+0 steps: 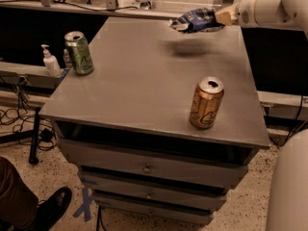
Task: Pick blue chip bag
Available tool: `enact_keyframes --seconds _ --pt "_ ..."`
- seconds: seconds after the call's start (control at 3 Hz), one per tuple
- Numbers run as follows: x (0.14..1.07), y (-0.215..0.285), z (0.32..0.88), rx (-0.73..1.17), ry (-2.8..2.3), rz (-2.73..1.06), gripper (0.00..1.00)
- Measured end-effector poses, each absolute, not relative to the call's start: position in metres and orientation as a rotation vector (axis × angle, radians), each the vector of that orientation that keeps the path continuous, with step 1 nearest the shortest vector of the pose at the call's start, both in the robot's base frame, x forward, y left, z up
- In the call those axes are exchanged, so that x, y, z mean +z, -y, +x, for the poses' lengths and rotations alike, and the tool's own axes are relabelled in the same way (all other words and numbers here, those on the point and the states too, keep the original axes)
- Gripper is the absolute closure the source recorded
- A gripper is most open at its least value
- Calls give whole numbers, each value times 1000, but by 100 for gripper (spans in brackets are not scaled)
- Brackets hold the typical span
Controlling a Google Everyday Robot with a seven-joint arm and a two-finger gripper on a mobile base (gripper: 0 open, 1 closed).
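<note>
The blue chip bag (196, 20), dark blue with white patches, hangs in the air above the far right part of the grey table (144, 81); its shadow lies on the tabletop below it. My gripper (217, 18) comes in from the right on the white arm (269, 6) and is shut on the bag's right end, holding it clear of the surface.
A gold can (206, 103) stands near the table's front right. A green can (79, 52) stands at the left edge. A white pump bottle (49, 61) sits on a ledge left of the table. Drawers lie below the tabletop. A person's shoe (50, 207) is at the bottom left.
</note>
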State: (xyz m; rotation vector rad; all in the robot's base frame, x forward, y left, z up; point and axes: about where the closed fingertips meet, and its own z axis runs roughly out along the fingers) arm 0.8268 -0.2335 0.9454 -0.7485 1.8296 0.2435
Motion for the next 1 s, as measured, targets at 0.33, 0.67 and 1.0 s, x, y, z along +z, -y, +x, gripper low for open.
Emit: enact_keyframes --seconds 0.33,0.67,1.0 --pt "978 215 794 305 -1757 -793 100" --pt "1006 185 755 387 -1671 -837 100" --pt "1017 148 725 485 -1612 -888 100"
